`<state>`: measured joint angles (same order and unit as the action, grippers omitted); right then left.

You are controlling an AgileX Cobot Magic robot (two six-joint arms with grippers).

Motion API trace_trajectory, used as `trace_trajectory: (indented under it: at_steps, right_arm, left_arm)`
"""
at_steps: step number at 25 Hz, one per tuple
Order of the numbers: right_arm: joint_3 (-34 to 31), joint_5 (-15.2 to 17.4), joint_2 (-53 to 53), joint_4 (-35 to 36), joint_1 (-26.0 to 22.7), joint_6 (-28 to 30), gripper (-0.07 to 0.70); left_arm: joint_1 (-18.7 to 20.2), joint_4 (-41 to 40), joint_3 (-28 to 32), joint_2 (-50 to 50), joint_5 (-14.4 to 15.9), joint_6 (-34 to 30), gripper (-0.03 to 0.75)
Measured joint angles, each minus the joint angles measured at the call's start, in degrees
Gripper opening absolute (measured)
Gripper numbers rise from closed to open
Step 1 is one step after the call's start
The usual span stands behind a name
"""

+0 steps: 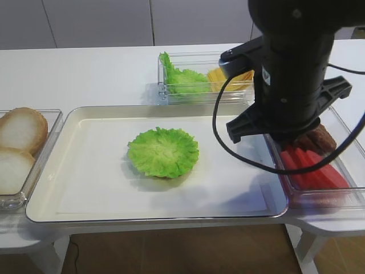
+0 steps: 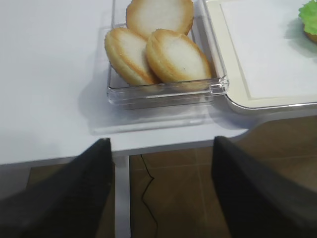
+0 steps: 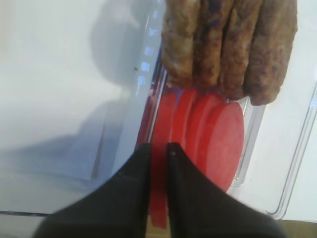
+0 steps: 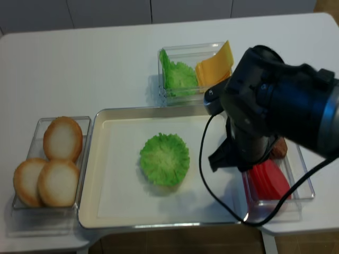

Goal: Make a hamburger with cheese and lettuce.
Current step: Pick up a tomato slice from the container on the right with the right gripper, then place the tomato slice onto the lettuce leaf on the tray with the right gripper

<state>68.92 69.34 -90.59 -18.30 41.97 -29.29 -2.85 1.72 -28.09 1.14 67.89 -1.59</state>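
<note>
The hamburger (image 1: 162,152) is a low stack in the middle of the cream tray (image 1: 85,171), topped by a frilly green lettuce leaf (image 4: 165,159). Its edge shows in the left wrist view (image 2: 309,17) with a tan layer under it. My right gripper (image 3: 158,147) is down in the right bin, shut on the edge of a flat red slice (image 3: 162,124). The arm hides it in both high views. Cheese slices (image 1: 215,77) and spare lettuce (image 1: 182,80) stand in the back bin. My left gripper (image 2: 161,146) is open and empty, off the table's left front edge.
A clear bin on the left holds three buns (image 2: 163,49). The right bin holds more red slices (image 3: 223,139) and brown patties (image 3: 228,44). The right arm's black body (image 1: 291,68) looms over the tray's right end.
</note>
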Motion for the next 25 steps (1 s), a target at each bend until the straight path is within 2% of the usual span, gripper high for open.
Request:
trace_trajectory:
  at_steps: [7, 17, 25]
  right_arm:
    - [2.2, 0.5, 3.5, 0.5, 0.0, 0.1, 0.060]
    - [11.0, 1.5, 5.5, 2.3, 0.0, 1.4, 0.059]
    - [18.7, 2.0, 5.1, 2.8, 0.0, 5.0, 0.058]
  left_arm:
    - [0.0, 0.0, 0.0, 0.0, 0.0, 0.0, 0.468]
    - [0.0, 0.0, 0.0, 0.0, 0.0, 0.0, 0.468]
    - [0.0, 0.0, 0.0, 0.0, 0.0, 0.0, 0.468]
